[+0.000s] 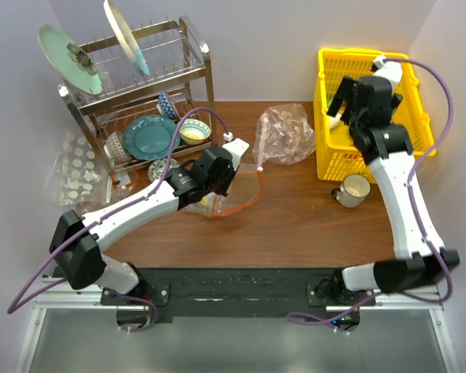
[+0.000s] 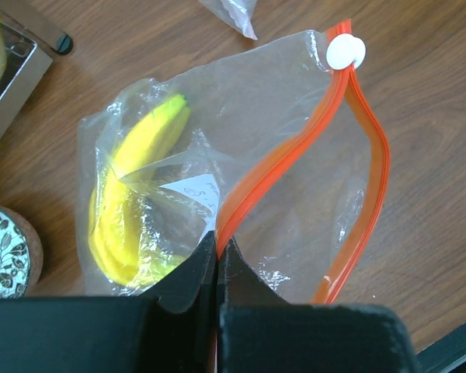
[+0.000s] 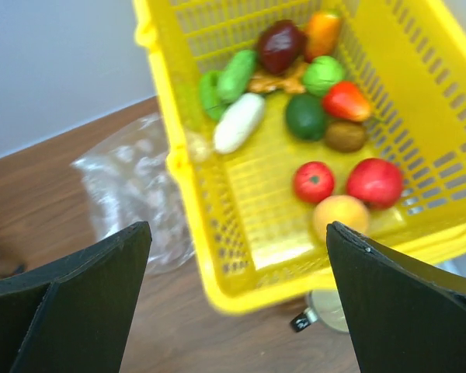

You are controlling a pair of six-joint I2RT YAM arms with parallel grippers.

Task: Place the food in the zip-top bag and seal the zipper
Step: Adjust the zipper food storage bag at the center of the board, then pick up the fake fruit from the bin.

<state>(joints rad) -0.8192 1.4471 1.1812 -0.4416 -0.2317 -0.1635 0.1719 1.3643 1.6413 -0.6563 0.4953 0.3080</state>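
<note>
At the near edge, a black mounting plate point(image 1: 233, 281) is laid across the table point(image 1: 295, 233), and both arm bases are bolted to it. Beyond it, a broad stretch of bare brown wood is left open at the centre and toward 5 o'clock.

Just left of centre, the left pincer point(image 2: 217, 250) is closed, and the lip of the zip-top bag point(image 2: 295, 140) is pinched between its fingertips. The bag is held up by its lip with its mouth gaping. The zipper point(image 2: 283, 159) is parted into two red-orange strips joined at a white end piece point(image 2: 346, 52). A yellow banana point(image 2: 128, 202) is enclosed in the bag.

At 3 o'clock a cream mug point(image 1: 353, 189) is stood just in front of a yellow basket point(image 1: 419, 132). The right pincer point(image 3: 237, 233) is held wide open above the basket's left side, with nothing between its fingers. In the basket a red apple point(image 3: 374, 182), an orange point(image 3: 340, 214), a green cucumber point(image 3: 237, 74) and a dark-red piece point(image 3: 280, 45) are seen among other toy food.

A pinkish clear bag point(image 1: 283, 134) is crumpled at 12 o'clock, just beside the basket's left wall. At 10 o'clock a metal dish rack point(image 1: 194, 58) is loaded with plates and bowls, and a dotted clear bag point(image 1: 78, 167) is laid beside it at 9 o'clock.

The table is closed in by pale walls point(image 1: 279, 39) on the far side and on both flanks.
</note>
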